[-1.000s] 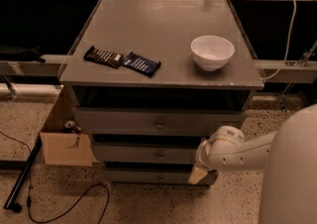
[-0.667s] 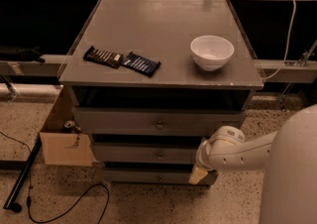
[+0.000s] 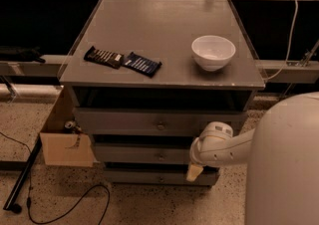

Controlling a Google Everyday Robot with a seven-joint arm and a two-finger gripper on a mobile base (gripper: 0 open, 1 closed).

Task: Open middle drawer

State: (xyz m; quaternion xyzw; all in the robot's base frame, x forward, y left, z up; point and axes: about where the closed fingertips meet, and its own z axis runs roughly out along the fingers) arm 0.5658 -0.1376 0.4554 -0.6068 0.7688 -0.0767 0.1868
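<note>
The grey cabinet [image 3: 164, 35] has three stacked drawers, each with a small round knob in the centre. The middle drawer [image 3: 134, 154] has a flat front of medium height and its knob [image 3: 160, 157] faces me. Its front sits slightly back from the top drawer [image 3: 124, 121] above it. My white arm [image 3: 219, 144] reaches in from the right. My gripper [image 3: 194, 171] hangs low in front of the cabinet's right side, below and right of the middle knob, at about the bottom drawer's [image 3: 144, 176] height.
On the cabinet top stand a white bowl [image 3: 213, 52] and two dark snack bars [image 3: 103, 57] [image 3: 142, 64]. A cardboard box [image 3: 65, 147] stands against the cabinet's left side. A black cable [image 3: 75, 209] and a dark pole [image 3: 22, 179] lie on the speckled floor.
</note>
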